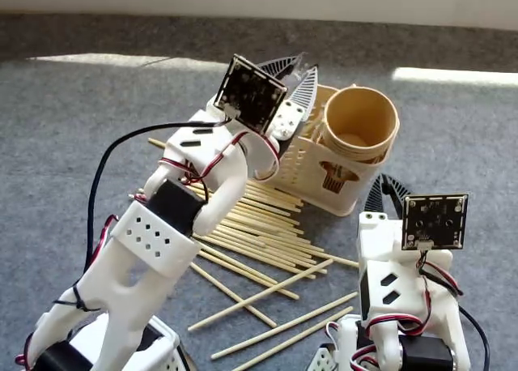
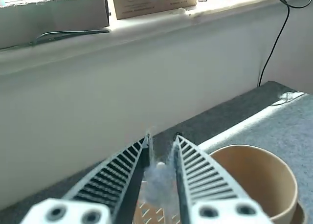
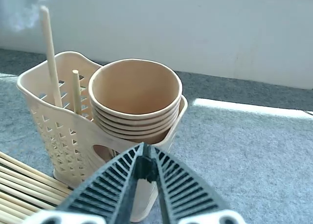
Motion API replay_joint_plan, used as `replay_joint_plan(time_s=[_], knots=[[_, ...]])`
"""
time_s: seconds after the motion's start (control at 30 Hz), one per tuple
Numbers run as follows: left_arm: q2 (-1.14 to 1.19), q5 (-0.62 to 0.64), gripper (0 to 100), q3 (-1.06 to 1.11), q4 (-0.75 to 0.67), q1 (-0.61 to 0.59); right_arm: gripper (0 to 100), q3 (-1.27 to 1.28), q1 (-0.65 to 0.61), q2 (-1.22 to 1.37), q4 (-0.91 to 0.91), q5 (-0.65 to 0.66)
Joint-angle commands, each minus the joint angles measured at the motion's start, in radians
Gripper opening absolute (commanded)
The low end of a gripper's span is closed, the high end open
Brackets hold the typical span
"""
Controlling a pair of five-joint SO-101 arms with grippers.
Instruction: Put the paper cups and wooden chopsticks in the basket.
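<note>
paper cups [image 1: 362, 120]: tan stack nested upright in beige basket [image 1: 312, 172] | chopsticks [image 1: 259, 237]: two standing in basket, rest heaped beside it on worktop [image 1: 81, 128]

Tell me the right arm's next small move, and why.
Probably turn the right gripper toward the loose chopsticks on the carpet and open its jaws. They stand shut and empty facing the basket, the paper cups already sit stacked inside it, and many sticks lie outside.

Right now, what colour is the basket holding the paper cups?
The basket is pale beige with triangular cut-outs, clearest in the right wrist view.
</note>
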Motion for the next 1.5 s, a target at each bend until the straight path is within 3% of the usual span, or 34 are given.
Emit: replay_joint_plan(time_s=[0.0,0.23,0.43,0.57,0.8,1.2,1.47], knots=[[-0.007,0.005,10,-0.11,0.103,-0.007,0.6,-0.002,-0.01,-0.004,-0.024,-0.006],[-0.045,-0.002,10,-0.18,0.319,-0.007,0.6,-0.007,-0.013,-0.004,-0.016,-0.006],[-0.174,-0.087,9,-0.173,0.551,-0.008,0.6,-0.012,-0.013,-0.004,0.008,-0.006],[-0.248,-0.084,9,-0.074,0.651,-0.076,0.6,-0.013,-0.015,-0.004,0.047,-0.006],[-0.45,-0.081,9,0.312,0.632,-0.243,0.6,-0.015,-0.021,0.002,0.056,0.003],[-0.923,-0.005,10,0.849,0.634,-0.69,0.6,-0.016,-0.329,0.012,0.124,0.032],[-1.207,-0.008,10,1.032,0.635,-0.753,0.6,-0.127,-0.479,0.271,0.278,0.031]])
